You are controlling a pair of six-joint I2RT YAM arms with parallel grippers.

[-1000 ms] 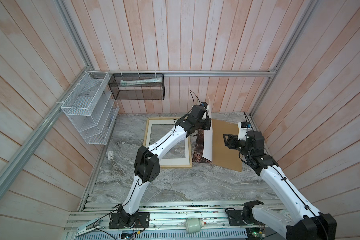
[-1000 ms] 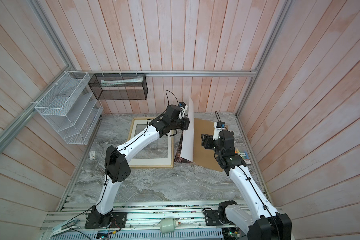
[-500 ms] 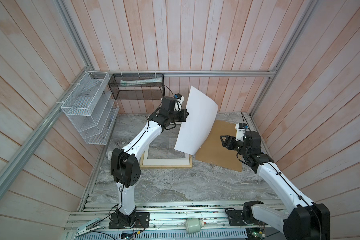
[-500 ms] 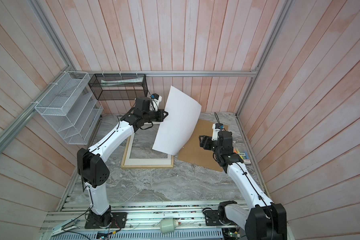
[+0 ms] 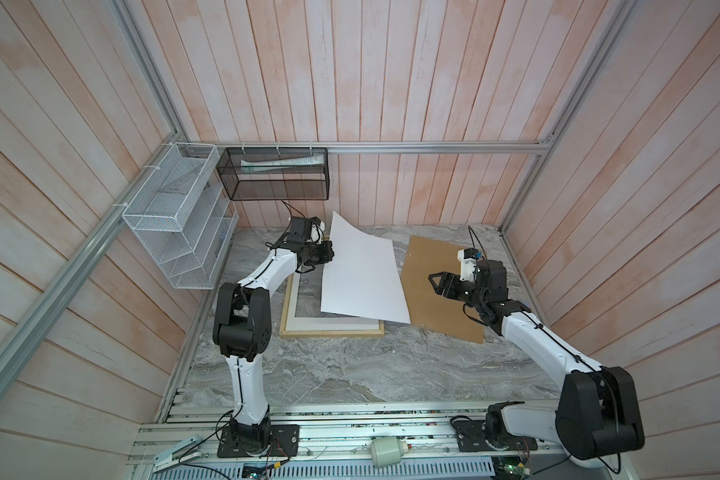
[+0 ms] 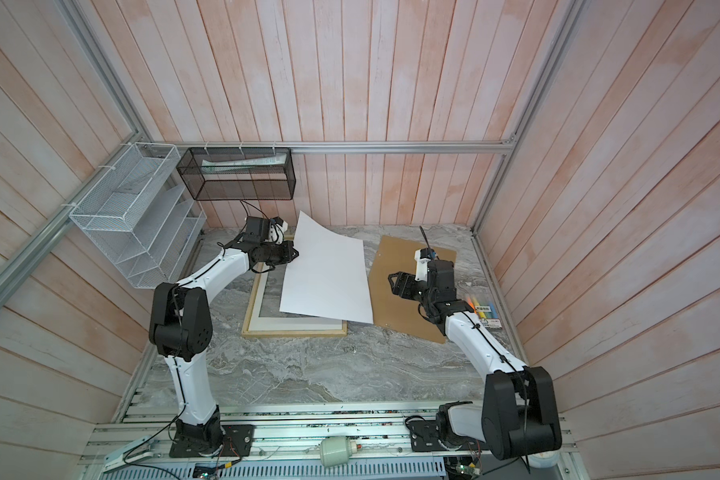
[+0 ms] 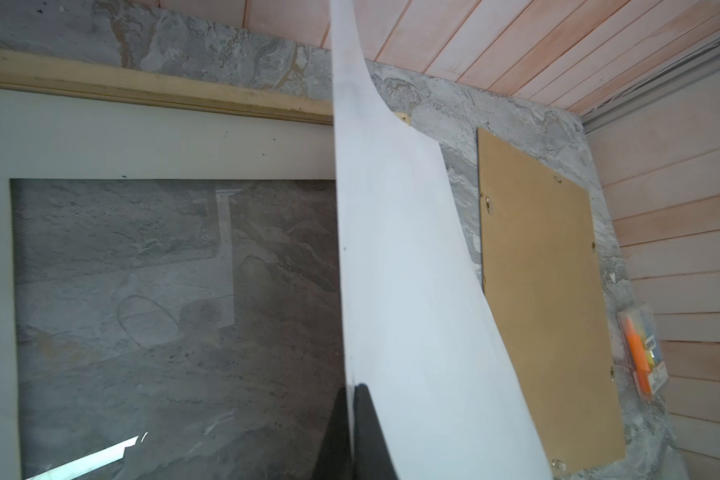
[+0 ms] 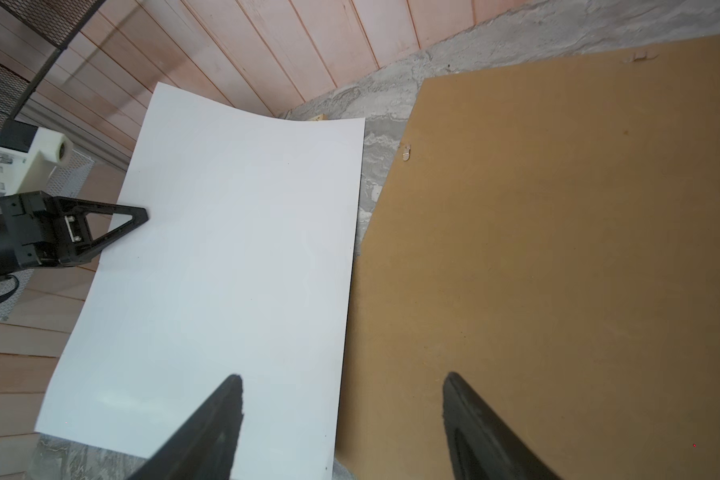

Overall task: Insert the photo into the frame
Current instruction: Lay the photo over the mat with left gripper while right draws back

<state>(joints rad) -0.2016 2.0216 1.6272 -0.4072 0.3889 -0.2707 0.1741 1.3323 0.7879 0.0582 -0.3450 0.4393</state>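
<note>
Frame [image 5: 331, 333] lies flat on the table [image 5: 350, 374], on the left. Right gripper [image 8: 341, 376] gapes empty over the backing board [image 8: 558, 249]. The photo [image 5: 360, 274] hangs over the frame, white back up, long axis near-to-far, its left edge pinched by the left gripper [image 8: 142, 216]. A marker pack [image 6: 484, 309] shows in a top view and the left wrist view, not the right wrist's.

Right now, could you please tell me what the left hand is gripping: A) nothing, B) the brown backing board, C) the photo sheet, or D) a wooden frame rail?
C: the left hand is shut on the edge of the photo, holding the sheet tilted above the frame.
</note>
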